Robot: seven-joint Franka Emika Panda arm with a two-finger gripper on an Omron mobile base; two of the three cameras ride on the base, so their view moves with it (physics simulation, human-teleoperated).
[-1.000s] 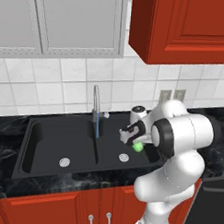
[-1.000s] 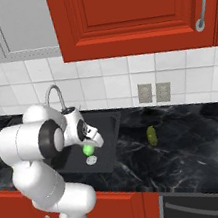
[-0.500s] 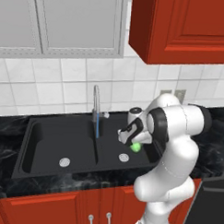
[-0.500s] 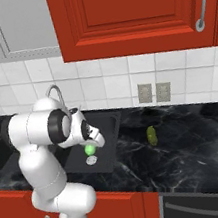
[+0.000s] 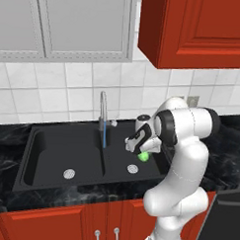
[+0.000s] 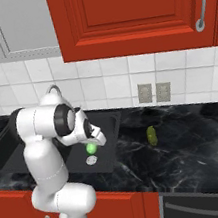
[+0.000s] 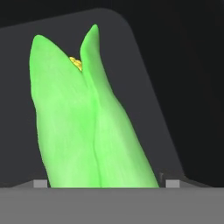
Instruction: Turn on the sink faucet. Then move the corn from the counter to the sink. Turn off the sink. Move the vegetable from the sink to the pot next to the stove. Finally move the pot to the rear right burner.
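Holding corn (image 7: 87, 127) over the right sink (image 5: 66, 149) basin near running faucet (image 5: 103, 114) for rinsing; gripper (image 5: 140, 151) jaws spread wide, clamped on its husk.

Robot arm (image 5: 180, 194): glossy white, built of rounded, tube-like segments that swell into bulbous housings at the joints. Dark grey to black rings and end caps (image 6: 64, 125) are seen where segments meet. The wrist (image 5: 143, 133) is white with dark trim. No cables, screws or markings can be made out on the shell.
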